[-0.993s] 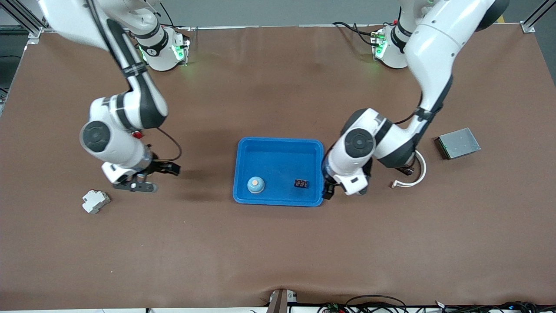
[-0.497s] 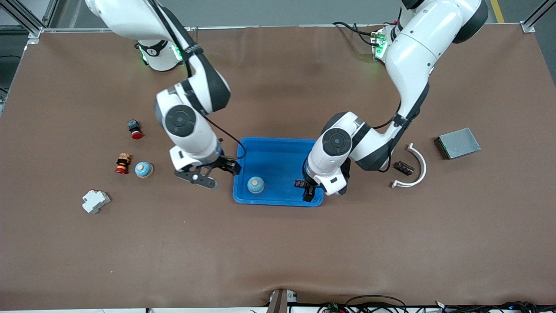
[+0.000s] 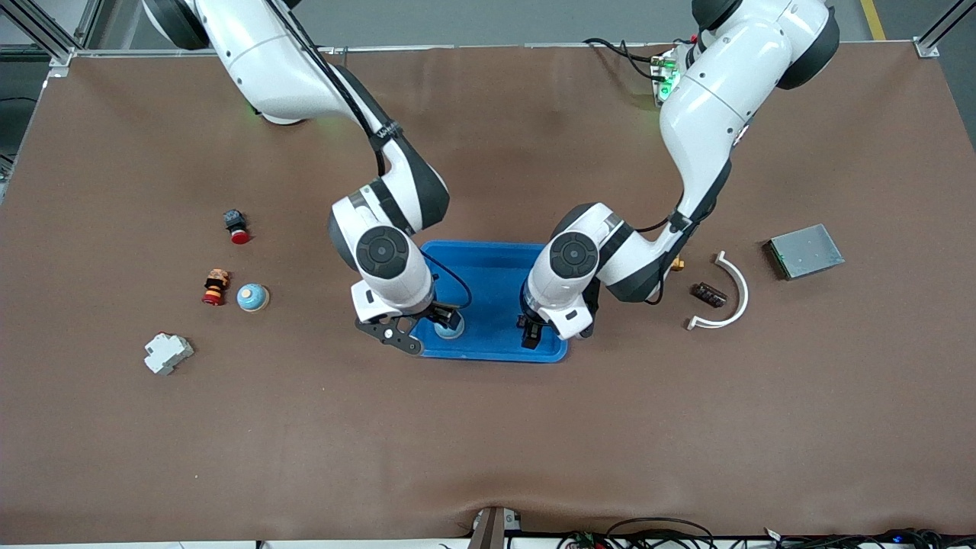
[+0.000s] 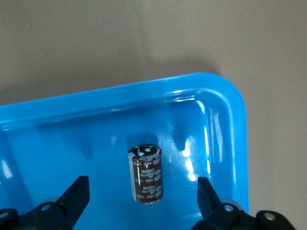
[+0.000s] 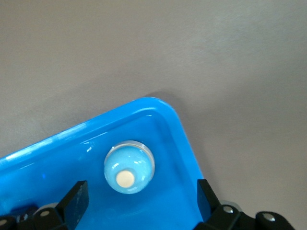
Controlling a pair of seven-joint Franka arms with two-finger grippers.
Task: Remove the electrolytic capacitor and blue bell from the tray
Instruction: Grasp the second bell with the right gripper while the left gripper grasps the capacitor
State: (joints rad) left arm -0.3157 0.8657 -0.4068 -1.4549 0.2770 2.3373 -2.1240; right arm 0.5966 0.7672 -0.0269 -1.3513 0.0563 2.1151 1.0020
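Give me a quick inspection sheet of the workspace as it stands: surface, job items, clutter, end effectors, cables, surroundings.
Surface: brown table mat, no spills seen.
Job's things: capacitor and bell both lie in the blue tray, each at a tray corner nearer the front camera.
Clutter: second bell, red-tipped part, red button and white block toward the right arm's end; white curved strip, dark chip and grey box toward the left arm's end.
End effectors: left end effector open over the capacitor; right end effector open over the bell.
Cables: bundle at the table's near edge.
Surroundings: aluminium frame posts at the corners.
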